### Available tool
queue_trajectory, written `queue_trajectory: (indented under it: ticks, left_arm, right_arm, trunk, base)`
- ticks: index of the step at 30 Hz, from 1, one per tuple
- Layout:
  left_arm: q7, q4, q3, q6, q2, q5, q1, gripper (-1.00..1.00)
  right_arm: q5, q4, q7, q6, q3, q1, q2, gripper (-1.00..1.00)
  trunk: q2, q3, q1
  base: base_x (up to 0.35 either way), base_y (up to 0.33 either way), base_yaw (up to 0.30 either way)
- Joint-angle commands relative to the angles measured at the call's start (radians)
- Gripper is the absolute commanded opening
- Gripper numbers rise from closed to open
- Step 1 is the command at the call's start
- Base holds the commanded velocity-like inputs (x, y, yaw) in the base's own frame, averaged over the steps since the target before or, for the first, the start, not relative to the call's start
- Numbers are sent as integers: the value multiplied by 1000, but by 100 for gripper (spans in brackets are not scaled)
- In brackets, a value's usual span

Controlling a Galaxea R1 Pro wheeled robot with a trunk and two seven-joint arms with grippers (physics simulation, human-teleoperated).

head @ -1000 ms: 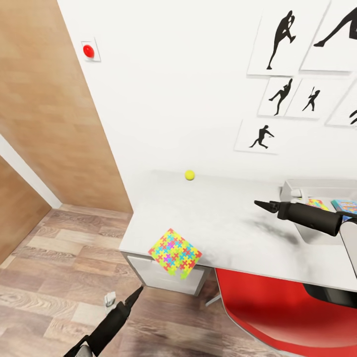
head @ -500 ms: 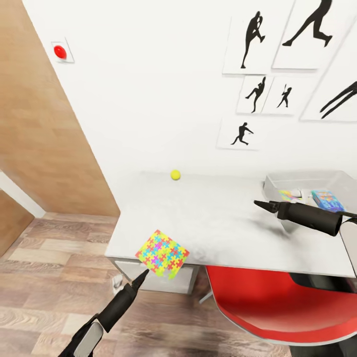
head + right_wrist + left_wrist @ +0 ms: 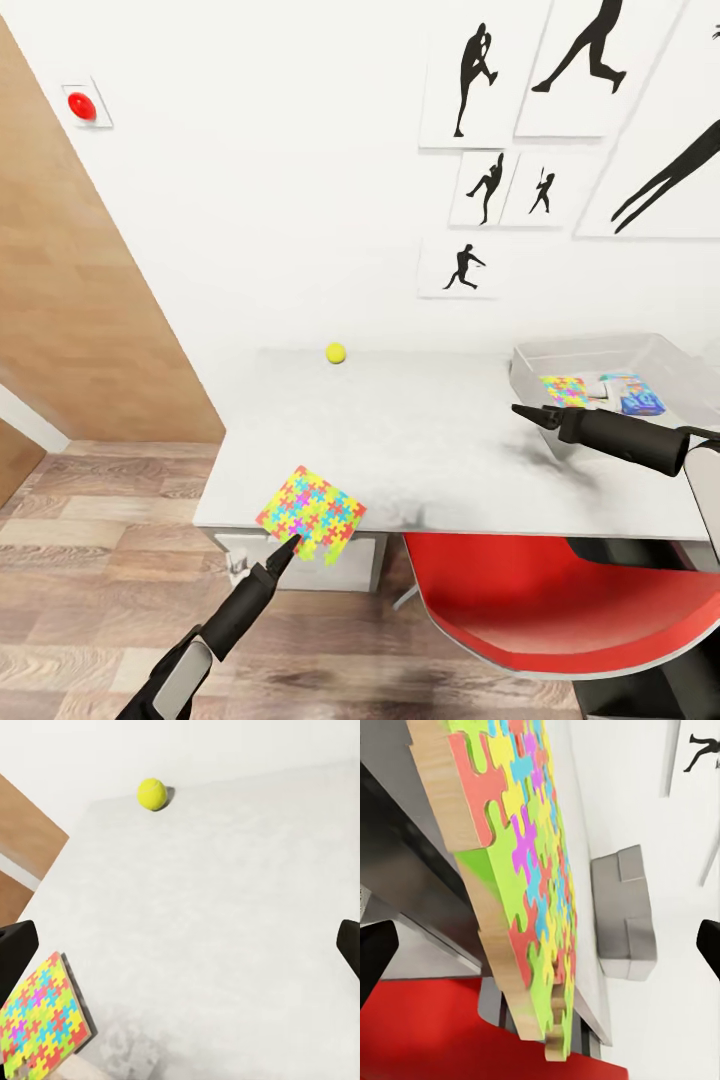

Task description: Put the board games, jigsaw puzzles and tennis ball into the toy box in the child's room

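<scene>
Table against white wall, wood-plank floor below, tools' spread unclear.

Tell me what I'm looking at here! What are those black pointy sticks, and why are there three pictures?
It's a robot in a computer-made child's room. The black sticks are its two arms, each ending in a pincer. The big picture comes from a camera on its head. There the left pincer reaches toward a jigsaw puzzle hanging over the edge of the grey table, and the right pincer hovers above the tabletop. Both pincers are open and hold nothing. The other two pictures come from cameras near each pincer. A tennis ball sits by the wall, and the toy box already has some colourful boxes inside.
</scene>
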Motion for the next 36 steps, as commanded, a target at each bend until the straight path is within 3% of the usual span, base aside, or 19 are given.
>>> queue_trajectory:
  ticks: [1, 11, 25, 28, 30, 36]
  left_arm:
    - [-2, 0, 0, 11, 0, 8, -1, 100]
    - [3, 1, 1, 14, -3, 11, -1, 100]
    - [7, 3, 2, 14, -4, 14, -1, 100]
    - [24, 4, 2, 13, -5, 34, -1, 100]
    - [62, 4, 0, 12, -8, 74, -1, 100]
    - [89, 4, -1, 10, -9, 103, -1, 100]
  right_arm:
    - [4, 0, 6, 5, -1, -1, 0, 100]
    - [4, 0, 6, 5, -1, -1, 0, 100]
    - [4, 0, 6, 5, -3, -2, 0, 100]
    - [4, 0, 6, 5, -3, -2, 0, 100]
    - [4, 0, 6, 5, -3, -2, -2, 100]
    - [4, 0, 6, 5, -4, -2, -5, 100]
  trunk:
    - [-2, -2, 1]
    - [-2, -2, 1]
    - [-2, -2, 1]
    - [-2, -2, 1]
    - [-2, -2, 1]
    - [-2, -2, 1]
  base:
    - [0, 0, -8]
    - [0, 0, -148]
    - [0, 0, -15]
    - [0, 0, 0]
    - [0, 0, 0]
    - [0, 0, 0]
